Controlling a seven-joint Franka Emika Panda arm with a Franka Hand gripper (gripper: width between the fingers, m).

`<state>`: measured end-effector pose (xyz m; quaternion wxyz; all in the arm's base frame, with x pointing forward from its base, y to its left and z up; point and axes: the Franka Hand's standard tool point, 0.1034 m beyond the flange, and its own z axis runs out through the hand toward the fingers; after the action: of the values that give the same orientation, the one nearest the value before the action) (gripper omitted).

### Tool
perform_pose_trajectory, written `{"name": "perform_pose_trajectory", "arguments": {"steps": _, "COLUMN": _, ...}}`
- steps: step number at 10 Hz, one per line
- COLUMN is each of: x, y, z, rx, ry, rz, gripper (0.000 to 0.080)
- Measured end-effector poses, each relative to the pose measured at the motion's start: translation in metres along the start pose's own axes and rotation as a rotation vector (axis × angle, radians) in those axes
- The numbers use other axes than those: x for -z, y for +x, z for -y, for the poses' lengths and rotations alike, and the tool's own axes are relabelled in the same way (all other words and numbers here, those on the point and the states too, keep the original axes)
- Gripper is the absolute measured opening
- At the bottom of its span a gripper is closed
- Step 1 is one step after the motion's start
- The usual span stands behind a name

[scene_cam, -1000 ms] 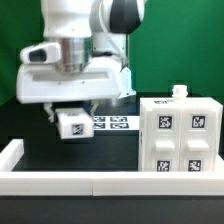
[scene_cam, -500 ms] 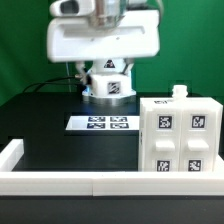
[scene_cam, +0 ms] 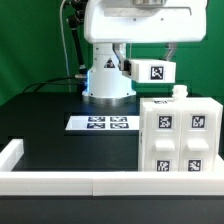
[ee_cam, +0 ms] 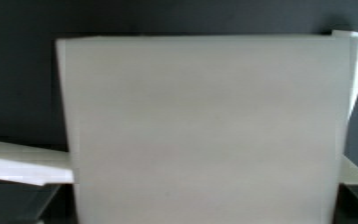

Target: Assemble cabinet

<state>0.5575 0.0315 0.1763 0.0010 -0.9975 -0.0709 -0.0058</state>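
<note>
Small box part raised, moved to exterior view's right, above cabinet body

The marker board lies flat on the black table; a white rail edges it; green wall behind.

Brightly, evenly lit in the exterior view; nearly washed out on the white cabinet body; coarse and soft throughout; dimmer, greyish, blurred up close in the wrist view
</note>
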Motion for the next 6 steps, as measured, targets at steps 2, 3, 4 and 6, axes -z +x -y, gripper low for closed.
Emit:
{"name": "perform_pose_trajectory", "arguments": {"steps": 2, "x": -0.002, "y": -0.001, "z": 0.0, "rx": 0.02, "ry": 0.0, "rz": 0.004, "gripper": 0.056}}
{"name": "perform_pose_trajectory", "arguments": {"steps": 3, "x": -0.004, "y": -0.002, "z": 0.001, "rx": 0.036, "ry": 0.001, "rz": 0.008, "gripper": 0.056}}
{"name": "perform_pose_trajectory", "arguments": {"steps": 4, "x": -0.001, "y": 0.003, "z": 0.01, "rx": 0.04, "ry": 0.002, "rz": 0.0, "gripper": 0.056}}
{"name": "perform_pose_trajectory", "arguments": {"steps": 6, "x": -0.003, "y": 0.013, "z": 0.024, "rx": 0.071, "ry": 0.002, "rz": -0.005, "gripper": 0.056}}
